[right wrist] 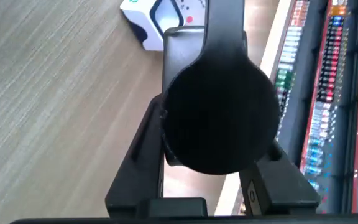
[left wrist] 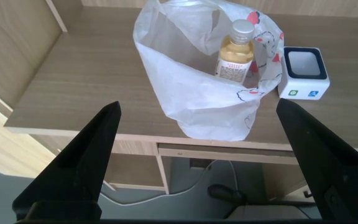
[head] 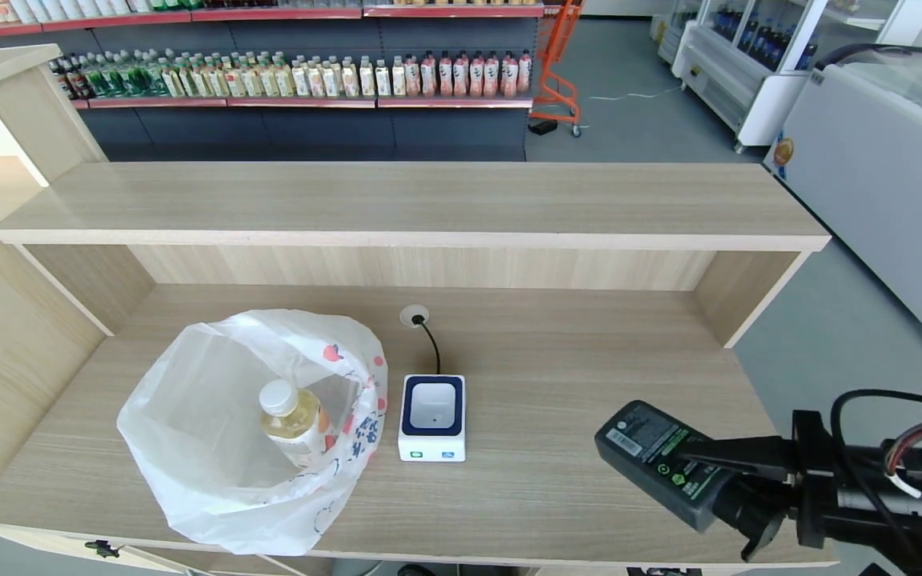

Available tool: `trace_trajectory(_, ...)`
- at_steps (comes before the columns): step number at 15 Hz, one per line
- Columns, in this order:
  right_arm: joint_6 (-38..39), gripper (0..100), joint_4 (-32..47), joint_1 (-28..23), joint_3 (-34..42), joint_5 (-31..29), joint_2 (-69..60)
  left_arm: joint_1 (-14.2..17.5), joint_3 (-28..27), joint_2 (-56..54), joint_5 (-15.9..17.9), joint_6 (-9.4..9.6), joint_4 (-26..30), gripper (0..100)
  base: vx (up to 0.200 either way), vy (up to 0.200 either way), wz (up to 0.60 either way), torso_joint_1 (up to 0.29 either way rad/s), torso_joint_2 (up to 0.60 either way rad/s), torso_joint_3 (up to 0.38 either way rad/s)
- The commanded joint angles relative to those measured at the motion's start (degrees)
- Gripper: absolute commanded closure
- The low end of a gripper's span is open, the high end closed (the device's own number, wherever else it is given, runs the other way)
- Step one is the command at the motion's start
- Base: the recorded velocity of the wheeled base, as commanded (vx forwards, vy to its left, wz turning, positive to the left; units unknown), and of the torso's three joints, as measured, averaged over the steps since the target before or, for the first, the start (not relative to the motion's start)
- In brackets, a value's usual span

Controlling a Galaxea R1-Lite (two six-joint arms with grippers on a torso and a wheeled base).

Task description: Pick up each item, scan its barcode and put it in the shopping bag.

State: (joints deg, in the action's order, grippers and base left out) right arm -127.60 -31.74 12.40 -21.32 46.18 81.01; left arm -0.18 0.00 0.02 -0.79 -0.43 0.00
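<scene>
Near the counter's (head: 557, 384) front right corner, the right gripper (head: 721, 480) clamps a dark box (head: 653, 448), label upward, seemingly raised clear so it can swing to the scanner (head: 431, 416). The left gripper (left wrist: 199, 106) hangs empty, jaws spread, off the front edge before the shopping bag (head: 189, 448), whose mouth gapes around a bottle (head: 293, 420). The scanner sits mid-counter, just beside the bag, window up.

Your black power adapter (head: 647, 448) sits label-up in the right claw (head: 715, 478); the white-capped drink bottle (head: 293, 422) stands inside the open shopping bag (head: 189, 436) beside the scanner (head: 432, 416).
</scene>
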Motion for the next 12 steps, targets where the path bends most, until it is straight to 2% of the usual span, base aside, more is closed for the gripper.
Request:
trace_trajectory(1,-9.6,100,-0.51,9.93,-1.88,0.58,3.28,0.01,0.0,-0.02,0.0,-0.01,0.0,0,0.0,0.0,0.0,0.0,0.0,0.0)
trace_trajectory(4,-16.81,100,-0.95,15.29,-3.46,0.67,6.36,0.01,0.0,-0.02,-0.09,-0.01,0.0,0,0.0,0.0,0.0,0.0,0.0,0.0)
trace_trajectory(6,-19.18,100,-1.48,16.96,-3.99,0.76,8.47,0.01,0.0,-0.02,-0.09,-0.01,0.0,0,0.0,0.0,0.0,0.0,0.0,0.0)
trace_trajectory(12,-20.67,100,-11.76,17.22,-3.82,0.84,11.37,0.01,0.0,-0.02,-0.09,-0.01,0.0,0,0.0,0.0,0.0,0.0,0.0,0.0)
